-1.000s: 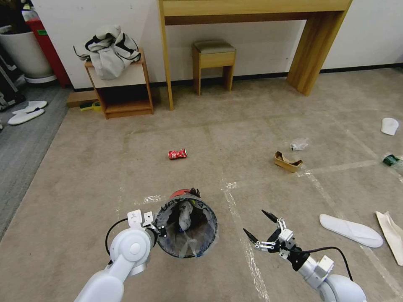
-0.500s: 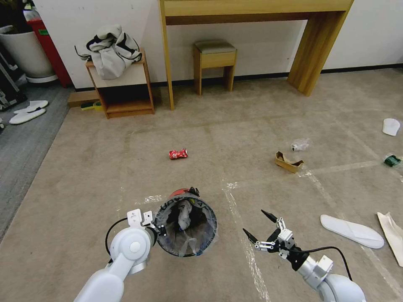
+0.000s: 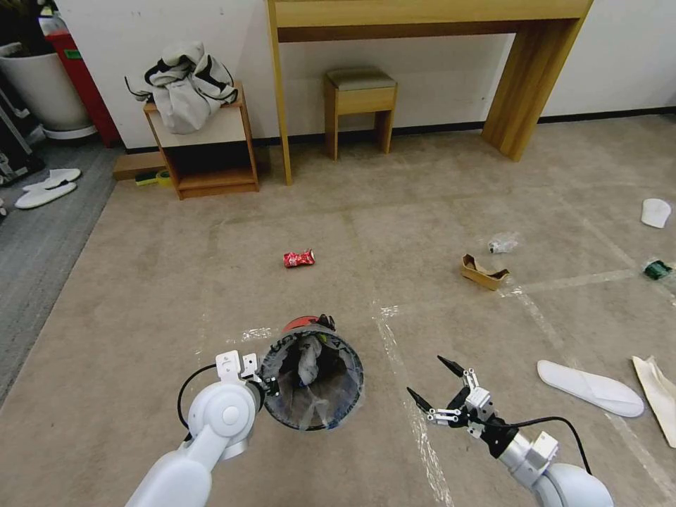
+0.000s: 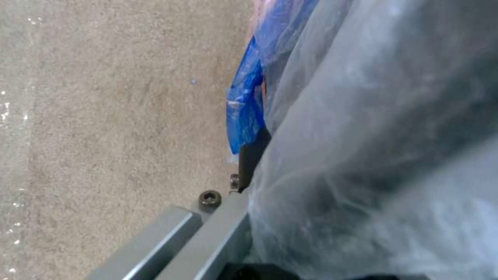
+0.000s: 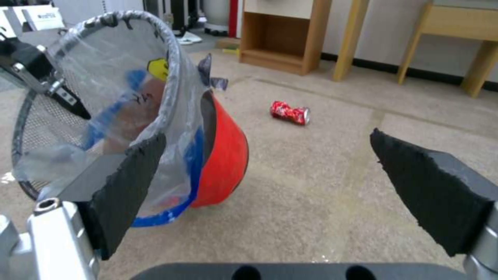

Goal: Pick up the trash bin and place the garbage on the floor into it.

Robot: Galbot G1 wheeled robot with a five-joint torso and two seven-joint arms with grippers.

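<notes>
Head view first: the left gripper is clamped on the rim of the trash bin, holding it off the floor and tilted so its lined mouth faces up toward the robot. The right gripper hangs just beside the bin with its fingers spread and nothing in them. Ahead of both lies one crushed red can; out beyond the right gripper I count one brown cardboard piece, one crumpled clear bottle and one long white slipper. A further pair of slippers sits far off past the left gripper.

Left wrist view: the bin's clear bag presses against the gripper, with its blue edge over carpet.

Right wrist view: between the spread pads sits the can, well ahead, and the bin hangs close alongside.

The bin is picked up, I'd say; collecting is the step now, and the next move calls for closing in on one piece, likely the can
</notes>
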